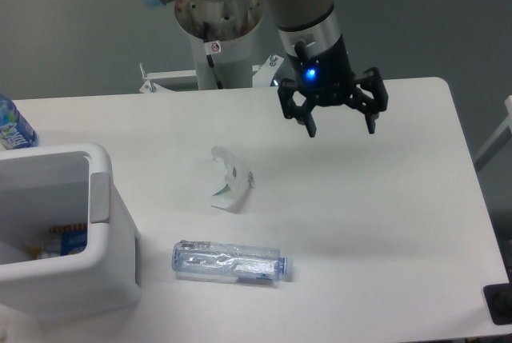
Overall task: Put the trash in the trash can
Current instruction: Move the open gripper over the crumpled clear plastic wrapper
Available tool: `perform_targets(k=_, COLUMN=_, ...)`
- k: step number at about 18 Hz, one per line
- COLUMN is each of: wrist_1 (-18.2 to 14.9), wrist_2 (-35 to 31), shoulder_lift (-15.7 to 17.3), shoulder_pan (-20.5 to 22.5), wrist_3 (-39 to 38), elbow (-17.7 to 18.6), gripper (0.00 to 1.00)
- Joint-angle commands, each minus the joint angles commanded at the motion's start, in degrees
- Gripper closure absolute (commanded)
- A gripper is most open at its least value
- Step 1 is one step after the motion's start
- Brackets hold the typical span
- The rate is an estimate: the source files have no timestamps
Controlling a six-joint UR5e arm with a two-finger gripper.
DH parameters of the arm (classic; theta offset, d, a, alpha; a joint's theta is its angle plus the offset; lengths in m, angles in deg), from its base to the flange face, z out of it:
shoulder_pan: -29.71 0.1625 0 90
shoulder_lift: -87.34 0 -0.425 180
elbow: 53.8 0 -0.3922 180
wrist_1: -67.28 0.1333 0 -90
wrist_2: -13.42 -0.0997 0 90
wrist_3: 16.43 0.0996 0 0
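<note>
Camera view: tool hanging spread wide and empty over worktop near back edge. Neither piece binned yet; approach step. Next: drop onto bent white paper scrap mid-worktop, thin, curled. Crushed clear bottle, blue cap, near front edge. White boxy trash can, thick rounded rim, front-left corner.

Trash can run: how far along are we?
Nothing visibly done yet: the paper scrap and crushed bottle both lie on the table. The gripper hangs open and empty above the table. Both pieces remain for the trash can.
</note>
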Motion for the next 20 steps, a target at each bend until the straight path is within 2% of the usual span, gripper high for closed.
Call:
perform_targets(k=10, wrist_1=0.35, wrist_2=1.40, shoulder_lift=0.70, shoulder_pan=-0.70, wrist_3=-0.62, elbow=2.37, gripper=0.00)
perform_targets(k=15, wrist_1=0.35, wrist_2=8.60, shoulder_lift=1.05, shoulder_pan=-0.35, wrist_3=-1.49, elbow=5.88, gripper=0.00)
perform_targets(k=20, wrist_1=-0.35, wrist_2=8.87, shoulder_lift=2.37, shoulder_pan=-0.88, wrist_3=-4.04, elbow=9.75, gripper=0.00)
